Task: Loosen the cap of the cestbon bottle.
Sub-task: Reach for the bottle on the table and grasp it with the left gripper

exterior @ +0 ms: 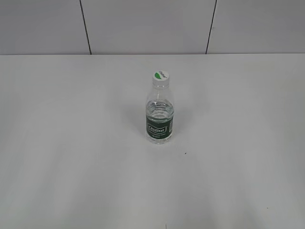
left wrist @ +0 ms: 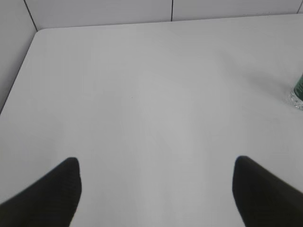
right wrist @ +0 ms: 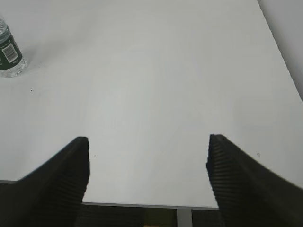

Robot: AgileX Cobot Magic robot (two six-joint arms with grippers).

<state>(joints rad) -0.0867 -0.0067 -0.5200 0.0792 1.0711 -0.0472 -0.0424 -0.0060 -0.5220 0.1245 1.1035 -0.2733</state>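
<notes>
The cestbon bottle (exterior: 159,113) stands upright near the middle of the white table (exterior: 71,157), and everything else is placed from it. Its cap (exterior: 161,77) sits on the ribbed neck, the round top half green and half white with small print too fine to read. Below the neck the clear body shows water, and a dark green label band with a white logo wraps the lower part. A soft shadow falls on the table just to the bottle's left, and a tiny dark speck lies on the surface a little to the right of the bottle's base and nearer the camera.

Neither arm appears in the exterior view. In the left wrist view the left gripper (left wrist: 156,189) hangs over bare table with its two dark fingers spread wide apart, nothing between them; only a sliver of the bottle (left wrist: 298,92) (green label edge and clear base) shows at the far right edge, well apart from the fingers. In the right wrist view the right gripper (right wrist: 147,177) is likewise spread wide, ribbed black fingers on either side of an empty gap, sitting above the table's near edge. From there the bottle (right wrist: 9,52) stands at the upper left, well away, its label and clear base visible.

Behind the bottle, past the table's far edge, a pale panelled wall (exterior: 143,24) with dark vertical seams rises.
</notes>
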